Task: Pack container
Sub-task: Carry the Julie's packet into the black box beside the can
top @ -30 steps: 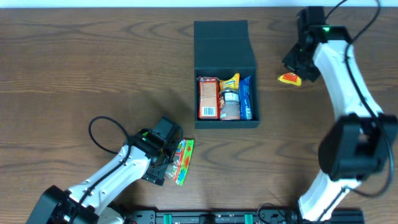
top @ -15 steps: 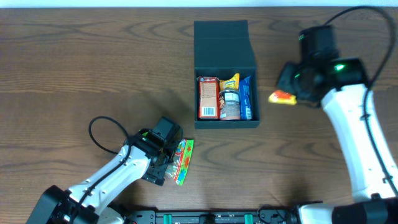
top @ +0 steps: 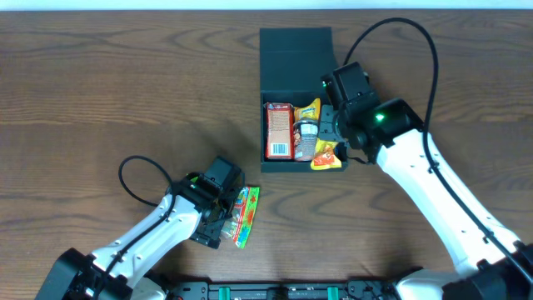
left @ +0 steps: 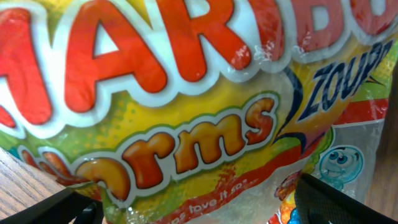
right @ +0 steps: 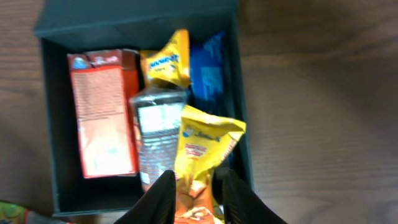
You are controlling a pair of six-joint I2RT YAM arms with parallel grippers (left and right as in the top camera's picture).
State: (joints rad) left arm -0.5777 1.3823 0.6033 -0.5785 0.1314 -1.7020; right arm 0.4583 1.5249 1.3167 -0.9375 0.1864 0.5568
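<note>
The dark teal container (top: 291, 166) stands open at the table's middle, its lid flap (top: 296, 58) folded back. Inside are a red box (top: 278, 131), a jar (top: 306, 137), a yellow packet (top: 309, 108) and a blue packet (top: 331, 125). My right gripper (top: 330, 148) is shut on a yellow-orange snack packet (top: 323, 157) and holds it over the container's front right part; the right wrist view shows the packet (right: 205, 146) between the fingers (right: 196, 186) above the jar. My left gripper (top: 221, 217) is open around a Haribo worms packet (top: 245, 216), which fills the left wrist view (left: 186, 93).
A black cable (top: 137, 179) loops beside the left arm at the front left. The right arm (top: 433, 200) reaches in diagonally from the front right. The container's left wall shows in the right wrist view (right: 50, 137).
My right gripper has carried the yellow-orange packet from the table right of the container leftward and forward to above the container's front right. The left arm and the Haribo packet have not moved.
</note>
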